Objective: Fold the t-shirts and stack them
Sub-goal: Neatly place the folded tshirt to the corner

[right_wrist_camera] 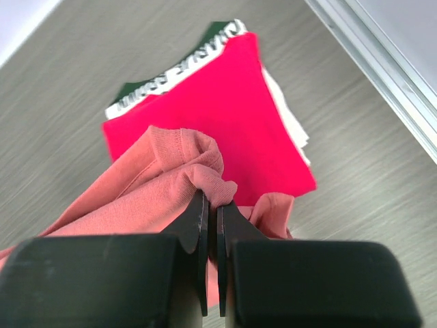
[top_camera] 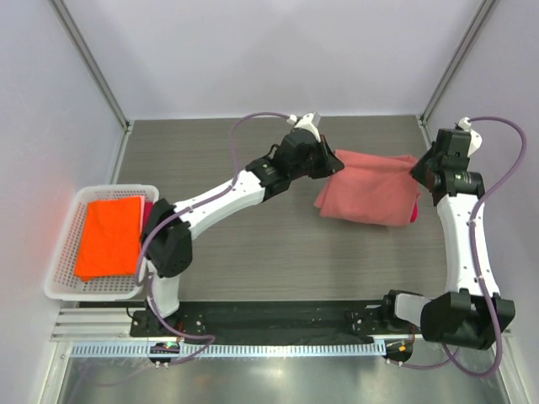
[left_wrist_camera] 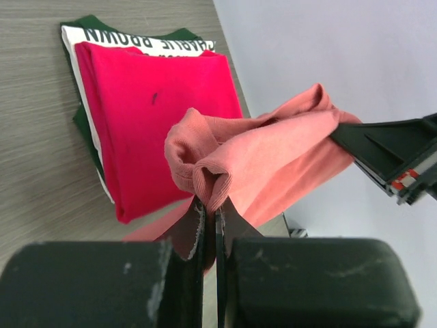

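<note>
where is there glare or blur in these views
Top external: sharp, an orange glow from the orange t-shirt tints the wall beside the basket; left wrist: near fingers soft, salmon-pink t-shirt crisp; right wrist: same, fingers blurred.

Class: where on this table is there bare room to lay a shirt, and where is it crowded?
Bare table lies between the left arm, the salmon-pink shirt and the base rail, and behind that arm. Crowded: right rear, where the left end effector and right end effector hold that shirt over the folded stack; the basket holds the orange shirt.
</note>
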